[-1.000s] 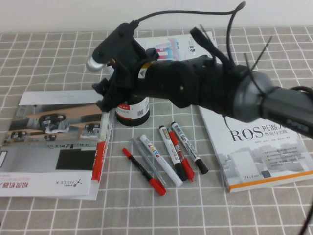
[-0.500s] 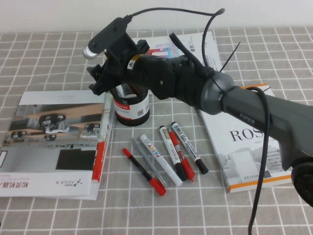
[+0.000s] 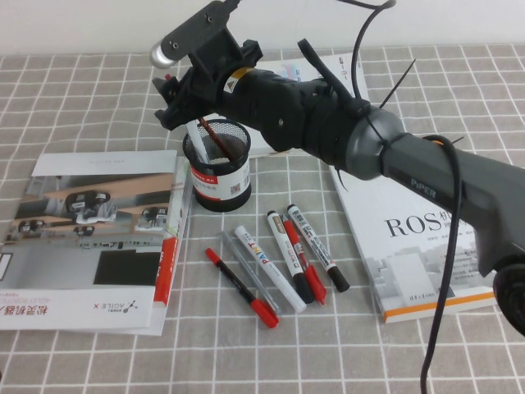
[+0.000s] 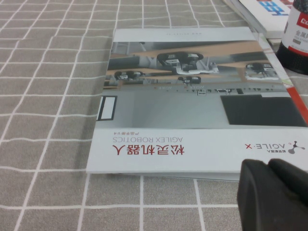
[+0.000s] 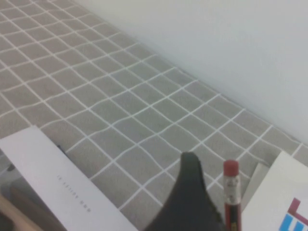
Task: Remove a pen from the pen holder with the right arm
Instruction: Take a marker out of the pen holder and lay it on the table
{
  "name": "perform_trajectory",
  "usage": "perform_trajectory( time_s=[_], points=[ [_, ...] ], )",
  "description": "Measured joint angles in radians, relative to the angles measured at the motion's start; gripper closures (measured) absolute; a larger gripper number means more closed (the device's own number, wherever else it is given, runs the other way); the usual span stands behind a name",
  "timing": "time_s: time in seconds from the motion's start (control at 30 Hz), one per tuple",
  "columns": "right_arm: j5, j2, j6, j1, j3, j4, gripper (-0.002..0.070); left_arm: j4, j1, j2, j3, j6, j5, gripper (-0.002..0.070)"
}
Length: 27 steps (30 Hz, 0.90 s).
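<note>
While the left gripper [image 4: 270, 174] hangs low short of the near edge of the AgileX booklet [image 4: 192, 96], at the lower right of the left wrist frame, its two black tips are pressed together with nothing between them.

In the high view the same booklet lies flat at the left of the frame on the checked cloth [image 3: 82, 107]. The right gripper [image 3: 174, 103] sits at the upper left, above the pen holder [image 3: 217, 174] and a little to its left. The fingers [image 5: 188, 192] are spread wide and pinch nothing.

The black mesh pen holder stands upright just left of centre, just beside the booklet's right edge. A white pen [image 3: 195, 135] and a dark red pencil [image 3: 215, 141] lean inside it. In the right wrist view the pencil's red top rises just beside one black finger; whether they touch cannot be told.

Below the holder, at the centre of the frame, loose pens lie side by side on the cloth: a thin red pen [image 3: 242, 289], a clear one [image 3: 246, 264], a white marker [image 3: 269, 267], a red marker [image 3: 302, 261] and a black marker [image 3: 318, 250].

The ROS book [image 3: 426, 254] lies at the right.
</note>
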Motion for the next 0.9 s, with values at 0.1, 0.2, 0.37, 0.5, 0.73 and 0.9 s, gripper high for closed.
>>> perform_trajectory(
  time_s=[0.1,0.2,0.37,0.5,0.73,0.9],
  points=[
    [-0.011,0.000,0.000,0.000,0.000,0.003,0.0222,0.000,0.000,0.000,0.000,0.000,0.000,0.0678],
    [-0.015,0.002,0.000,0.000,0.000,0.003,0.0223,0.000,0.000,0.000,0.000,0.000,0.000,0.0678],
    [-0.021,0.025,0.000,0.000,-0.010,0.007,0.0223,0.000,0.000,0.000,0.000,0.000,0.000,0.0678],
    [-0.013,0.053,0.000,0.000,-0.061,0.010,0.0223,0.000,0.000,0.000,0.000,0.000,0.000,0.0678],
    [0.001,0.107,0.000,0.000,-0.125,0.012,0.0223,0.000,0.000,0.000,0.000,0.000,0.000,0.0678],
    [0.008,0.123,0.000,0.000,-0.129,0.012,0.0223,0.000,0.000,0.000,0.000,0.000,0.000,0.0678]
  ],
)
